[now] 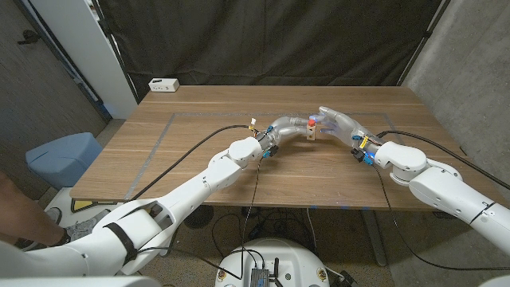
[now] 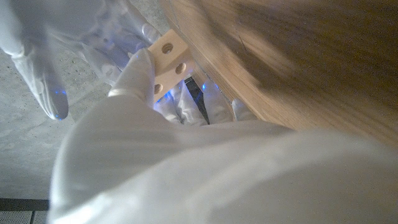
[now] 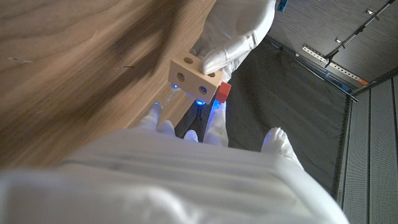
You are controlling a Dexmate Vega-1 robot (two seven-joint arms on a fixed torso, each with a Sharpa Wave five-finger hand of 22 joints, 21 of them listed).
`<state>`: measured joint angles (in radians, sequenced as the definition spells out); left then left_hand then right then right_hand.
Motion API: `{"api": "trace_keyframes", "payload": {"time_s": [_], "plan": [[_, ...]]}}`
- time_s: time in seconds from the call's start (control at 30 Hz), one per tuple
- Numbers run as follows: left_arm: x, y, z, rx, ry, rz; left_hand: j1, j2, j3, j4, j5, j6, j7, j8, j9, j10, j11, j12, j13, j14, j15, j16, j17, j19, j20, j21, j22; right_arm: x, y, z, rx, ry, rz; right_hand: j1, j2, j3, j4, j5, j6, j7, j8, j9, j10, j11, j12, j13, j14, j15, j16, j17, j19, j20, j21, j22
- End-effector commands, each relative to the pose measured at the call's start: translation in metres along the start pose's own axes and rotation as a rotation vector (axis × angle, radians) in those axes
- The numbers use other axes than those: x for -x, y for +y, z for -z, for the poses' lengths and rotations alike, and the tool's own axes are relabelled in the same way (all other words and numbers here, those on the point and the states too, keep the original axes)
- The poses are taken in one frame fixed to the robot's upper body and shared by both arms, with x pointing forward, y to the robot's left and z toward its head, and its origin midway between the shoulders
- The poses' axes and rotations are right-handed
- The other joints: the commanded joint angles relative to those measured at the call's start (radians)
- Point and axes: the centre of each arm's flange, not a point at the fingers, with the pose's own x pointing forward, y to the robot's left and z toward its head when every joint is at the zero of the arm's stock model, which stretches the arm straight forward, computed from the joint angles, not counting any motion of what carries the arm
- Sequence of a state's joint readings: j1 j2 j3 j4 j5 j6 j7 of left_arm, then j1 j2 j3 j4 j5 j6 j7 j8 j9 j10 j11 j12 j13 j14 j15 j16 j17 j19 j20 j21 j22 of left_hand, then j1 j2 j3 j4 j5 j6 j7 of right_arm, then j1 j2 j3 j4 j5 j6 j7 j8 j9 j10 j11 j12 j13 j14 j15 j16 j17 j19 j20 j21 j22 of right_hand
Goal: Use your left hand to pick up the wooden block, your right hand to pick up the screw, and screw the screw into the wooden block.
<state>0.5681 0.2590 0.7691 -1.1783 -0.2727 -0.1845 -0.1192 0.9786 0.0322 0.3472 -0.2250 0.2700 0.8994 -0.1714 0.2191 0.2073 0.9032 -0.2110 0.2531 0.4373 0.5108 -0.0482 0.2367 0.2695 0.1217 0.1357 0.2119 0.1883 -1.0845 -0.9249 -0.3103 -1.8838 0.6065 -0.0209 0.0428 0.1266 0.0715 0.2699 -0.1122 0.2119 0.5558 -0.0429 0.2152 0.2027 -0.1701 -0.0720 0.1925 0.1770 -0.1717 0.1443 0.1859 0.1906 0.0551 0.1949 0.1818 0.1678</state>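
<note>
Both white-sleeved arms reach in from the near edge of the long brown wooden table [image 1: 199, 151] and meet over its middle. Black cables trail along each arm.

The left hand [image 1: 285, 126], in its pale glove, holds the small pale wooden block with round holes [image 1: 310, 130] up off the table; in the left wrist view the block [image 2: 169, 59] sits gripped at the fingertips, three holes facing the camera. In the right wrist view the same block [image 3: 194, 76] shows four holes, with left-hand fingers [image 3: 227, 53] curled over its far top edge.

The right hand [image 1: 339, 122] comes in from the other side, its fingers right against the block. A small red piece, which looks like the head of the screw [image 3: 223, 92], shows just beside the block on the right hand's side; in the head view it is a red speck [image 1: 311, 123] at the block's top. I cannot tell for sure whether the right hand's fingers are pinching it or just lying alongside, since the glove hides the contact. Blue light glows on the fingertips near the block.

At the far left corner of the table rests a white box [image 1: 163, 84]. Black curtains hang behind. A person's arm [image 1: 20, 211] shows at the near left edge, beside a light blue seat [image 1: 64, 153].
</note>
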Motion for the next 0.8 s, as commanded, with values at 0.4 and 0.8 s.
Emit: {"api": "trace_keyframes", "payload": {"time_s": [0.4, 0.8], "plan": [[-0.0012, 0.0004, 0.0015, 0.007, 0.003, 0.003, -0.077, 0.098, 0.077, 0.067, 0.006, 0.034, 0.026, 0.007, 0.002, 0.008, 0.001, 0.054, 0.141, 0.008, -0.048, 0.004, 0.003, 0.008, 0.004, 0.008, 0.002, 0.0038, -0.0002, 0.005, -0.02, 0.012, 0.032, 0.0, 0.007, 0.003, 0.002, 0.007, 0.046, 0.0, 0.019, 0.003, 0.009, -0.013, 0.011, 0.002, -0.087, -0.012, 0.014, 0.001, -0.001, 0.001, 0.007, 0.003], [-0.0016, 0.001, 0.0028, 0.01, 0.007, 0.002, -0.078, 0.098, 0.077, 0.068, 0.006, 0.036, 0.027, 0.007, 0.002, 0.008, 0.0, 0.055, 0.141, 0.007, -0.049, 0.004, 0.003, 0.008, 0.004, 0.007, 0.002, 0.0083, 0.0004, 0.0067, -0.025, 0.014, 0.058, 0.003, 0.009, 0.004, 0.001, 0.008, 0.079, 0.002, 0.028, 0.004, 0.038, -0.016, 0.016, 0.002, -0.071, -0.013, 0.019, 0.0, 0.009, -0.001, 0.01, 0.002]]}}
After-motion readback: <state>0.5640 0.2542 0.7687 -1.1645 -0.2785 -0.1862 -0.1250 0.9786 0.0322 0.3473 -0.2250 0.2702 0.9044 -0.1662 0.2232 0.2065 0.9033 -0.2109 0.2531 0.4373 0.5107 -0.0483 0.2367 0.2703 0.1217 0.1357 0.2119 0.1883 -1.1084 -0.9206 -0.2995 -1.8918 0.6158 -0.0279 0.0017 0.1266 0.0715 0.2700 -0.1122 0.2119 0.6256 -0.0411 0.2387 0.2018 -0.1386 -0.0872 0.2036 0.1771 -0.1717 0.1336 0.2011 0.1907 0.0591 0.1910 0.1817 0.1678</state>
